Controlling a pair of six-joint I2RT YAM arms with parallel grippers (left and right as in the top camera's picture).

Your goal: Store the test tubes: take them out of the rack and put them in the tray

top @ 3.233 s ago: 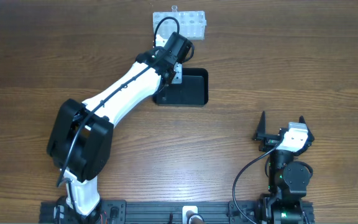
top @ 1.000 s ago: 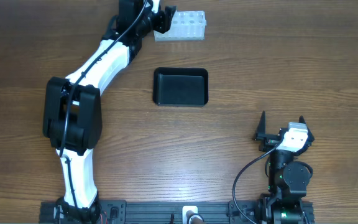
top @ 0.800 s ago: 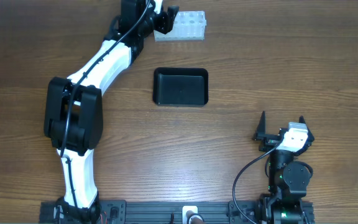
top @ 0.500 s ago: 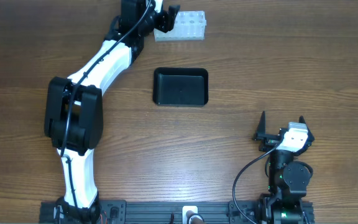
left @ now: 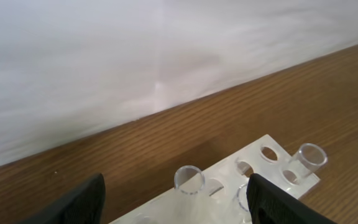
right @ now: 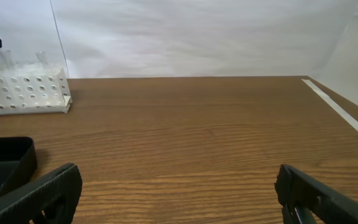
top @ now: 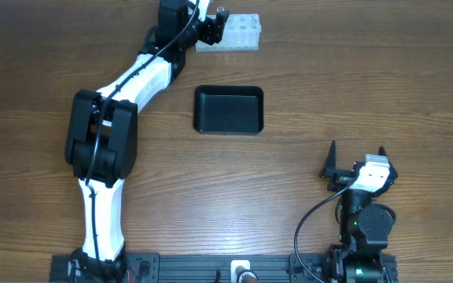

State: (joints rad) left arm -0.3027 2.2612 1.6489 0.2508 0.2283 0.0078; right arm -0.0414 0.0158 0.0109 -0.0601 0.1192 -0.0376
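Hovering over the clear rack (top: 238, 33) at the table's far edge, the left gripper (left: 176, 179) has its fingers apart on either side of an upright test tube (left: 188, 179), apparently having just let go of it. A second tube (left: 309, 157) stands beside it and a third near the rack's end. The black tray (top: 229, 110) lies close by, now empty. The right gripper (top: 355, 165) rests spread open, well apart.

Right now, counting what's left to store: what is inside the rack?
The rack holds two tubes by the left gripper and a third tube near a corner; nearby holes are empty. The gripper hides part of it.
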